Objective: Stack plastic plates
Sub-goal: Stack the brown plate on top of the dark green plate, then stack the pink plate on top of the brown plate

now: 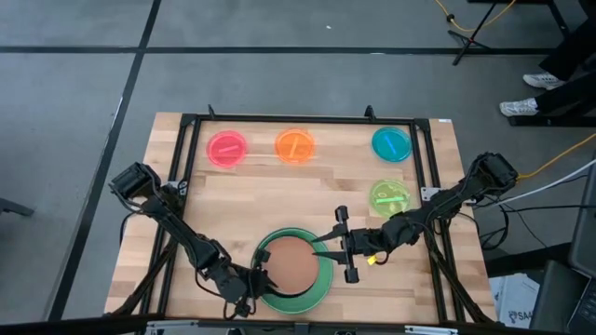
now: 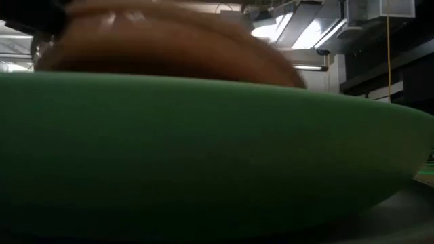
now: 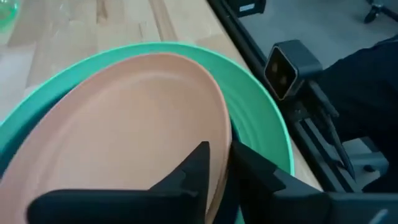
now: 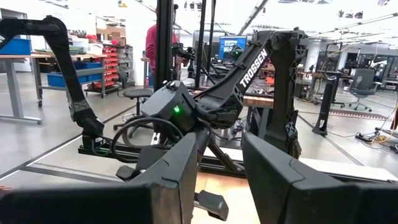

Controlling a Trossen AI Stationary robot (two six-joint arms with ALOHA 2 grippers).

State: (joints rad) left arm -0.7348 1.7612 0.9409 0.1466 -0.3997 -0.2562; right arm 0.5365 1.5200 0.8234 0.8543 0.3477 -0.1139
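Note:
A brown plate [image 1: 291, 264] lies inside a large green plate [image 1: 319, 288] at the table's near middle. In the low view the green plate [image 2: 203, 156] fills the picture, with the brown plate [image 2: 169, 51] above it. My left gripper [image 1: 264, 277] is at the plates' left near side, shut on the brown plate's rim. My right gripper [image 1: 323, 248] is open and empty over the green plate's right far rim. Small pink [image 1: 226, 149], orange [image 1: 295, 146] and blue [image 1: 391, 143] plates lie along the far edge, and a lime one [image 1: 389, 196] lies at the right. My left gripper [image 3: 221, 155] pinches the brown plate's rim [image 3: 224, 130] between its two fingers. One finger [image 3: 194, 167] lies on the plate's upper face and the other [image 3: 255, 169] is outside the rim, over the green plate's inside. The fingers come low from the table's near left. The brown plate sits within the green plate.
A black metal frame [image 1: 307, 119] runs around the table's work area. A low camera on a mount [image 3: 287, 68] stands just off the near edge by the green plate. The wood between the near plates and the far row is bare [image 1: 279, 200].

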